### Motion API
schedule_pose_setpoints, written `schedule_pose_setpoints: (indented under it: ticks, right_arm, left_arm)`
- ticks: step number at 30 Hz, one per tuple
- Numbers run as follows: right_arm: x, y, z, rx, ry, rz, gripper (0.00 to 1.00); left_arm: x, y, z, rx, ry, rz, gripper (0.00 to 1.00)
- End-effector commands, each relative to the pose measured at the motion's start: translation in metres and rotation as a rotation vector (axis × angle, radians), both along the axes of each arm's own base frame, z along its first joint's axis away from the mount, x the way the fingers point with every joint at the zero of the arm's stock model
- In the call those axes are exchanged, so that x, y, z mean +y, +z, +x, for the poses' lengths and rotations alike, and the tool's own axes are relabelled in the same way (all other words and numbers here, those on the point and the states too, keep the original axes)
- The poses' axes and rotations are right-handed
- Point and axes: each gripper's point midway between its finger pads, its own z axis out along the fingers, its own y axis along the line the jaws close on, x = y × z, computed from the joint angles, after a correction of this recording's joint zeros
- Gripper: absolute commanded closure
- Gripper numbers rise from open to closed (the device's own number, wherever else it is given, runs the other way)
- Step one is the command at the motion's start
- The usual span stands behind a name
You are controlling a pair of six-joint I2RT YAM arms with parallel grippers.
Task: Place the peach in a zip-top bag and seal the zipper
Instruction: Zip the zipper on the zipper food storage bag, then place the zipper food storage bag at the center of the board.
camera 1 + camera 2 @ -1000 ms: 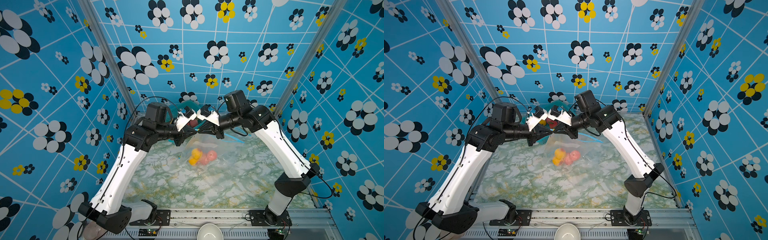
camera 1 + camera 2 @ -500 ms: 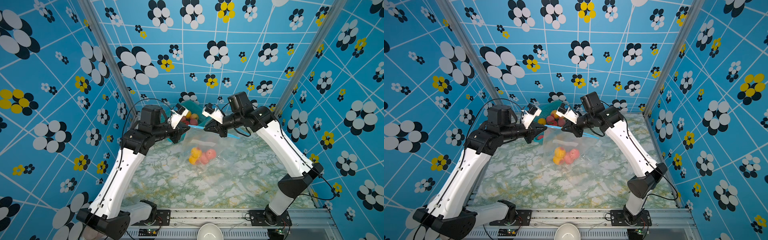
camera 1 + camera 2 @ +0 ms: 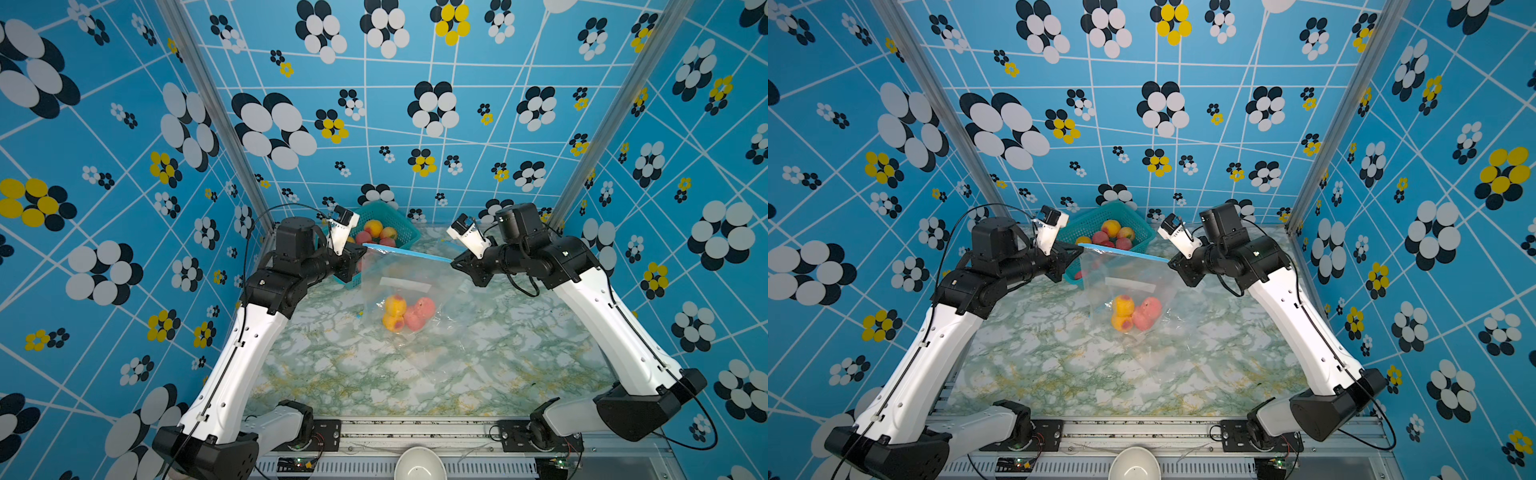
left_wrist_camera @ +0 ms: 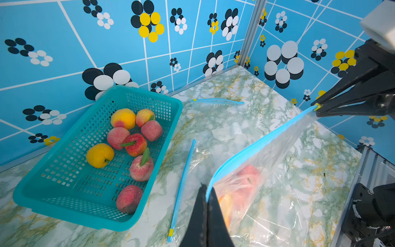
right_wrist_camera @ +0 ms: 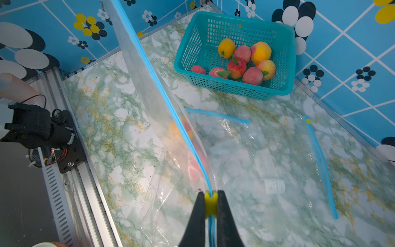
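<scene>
Here, the zip-top bag (image 3: 409,286) hung stretched between both arms, with peaches (image 3: 405,311) inside.

In both top views the left gripper (image 3: 363,249), just left of frame centre, was clenched on one end of the bag's blue zipper strip (image 3: 407,252). The right gripper (image 3: 453,262), right of centre, was pinched on the yellow slider (image 5: 210,202) at the other end. The strip ran as one straight line between them. The peaches sat bunched in the bag's sagging bottom at mid-frame; whether they touched the marble table (image 3: 415,382) could not be told. Above centre, by the back wall, the teal basket (image 3: 401,220) held loose peaches (image 3: 372,227), and a spare bag (image 5: 277,160) lay flat on the table.
</scene>
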Motion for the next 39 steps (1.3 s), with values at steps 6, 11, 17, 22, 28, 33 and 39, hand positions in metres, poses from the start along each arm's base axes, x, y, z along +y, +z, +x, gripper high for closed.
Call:
schedule_pose_setpoints:
  ticks: [6, 11, 17, 22, 28, 33, 39]
  right_arm:
    - [-0.032, -0.014, 0.004, 0.019, -0.145, -0.069, 0.96]
    - [-0.023, -0.004, 0.01, 0.021, -0.135, -0.028, 0.96]
    - [0.035, 0.042, -0.017, -0.011, 0.053, 0.186, 0.94]
    - [0.107, 0.05, -0.068, 0.016, 0.332, 0.268, 0.92]
    - [0.181, 0.044, -0.11, 0.106, 0.537, 0.344, 0.92]
    - [0.221, 0.051, -0.132, 0.171, 0.627, 0.426, 0.93]
    - [0.261, 0.04, -0.093, 0.206, 0.491, 0.517, 0.91]
  left_arm:
    - [0.01, 0.008, 0.007, -0.033, 0.056, -0.024, 1.0]
    - [0.011, 0.013, 0.002, -0.022, 0.064, -0.051, 1.0]
    - [0.03, 0.05, -0.009, -0.022, 0.195, -0.113, 1.0]
    - [0.059, 0.065, -0.024, -0.04, 0.344, -0.09, 1.0]
    - [0.12, 0.071, -0.044, -0.065, 0.635, -0.008, 1.0]
    - [0.166, 0.068, -0.067, -0.058, 0.856, 0.082, 1.0]
    - [0.209, 0.002, -0.07, 0.104, 1.063, 0.22, 1.0]
